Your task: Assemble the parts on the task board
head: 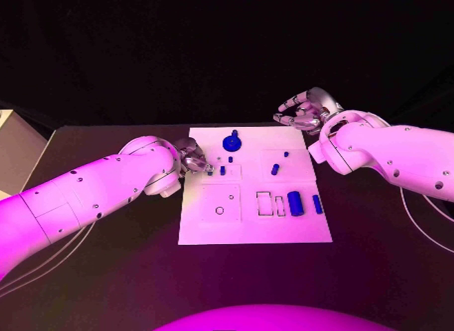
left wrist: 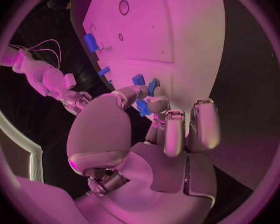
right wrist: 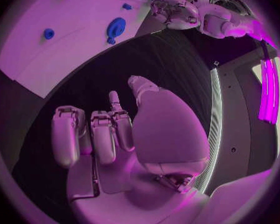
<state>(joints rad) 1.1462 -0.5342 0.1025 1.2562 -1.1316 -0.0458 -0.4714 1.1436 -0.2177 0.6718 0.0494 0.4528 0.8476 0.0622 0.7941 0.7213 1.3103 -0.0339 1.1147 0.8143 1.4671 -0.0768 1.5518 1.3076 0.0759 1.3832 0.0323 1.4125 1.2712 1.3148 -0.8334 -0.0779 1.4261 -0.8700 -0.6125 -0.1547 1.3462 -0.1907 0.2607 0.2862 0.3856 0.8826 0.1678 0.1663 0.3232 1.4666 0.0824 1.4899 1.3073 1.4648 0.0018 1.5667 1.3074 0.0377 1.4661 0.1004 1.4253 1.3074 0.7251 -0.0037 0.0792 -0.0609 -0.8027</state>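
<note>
Head view: white flat task board (head: pixel 251 231) mid-table, near cutouts with two blue cylindrical parts (head: pixel 296 203) at right. Left hand (head: pixel 194 160) at board's left edge, above small blue part (left wrist: pixel 142 107). Farther: round blue part (head: pixel 231 143). Right hand (head: pixel 304 110) off far corner, fingers curled, holding nothing.

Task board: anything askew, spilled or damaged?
Nothing stands out. The task board lies flat and square on the table, with the blue parts on it, none off its edge. The left hand is above a small blue part at the board's left edge; the right hand hovers empty past the far corner.
</note>
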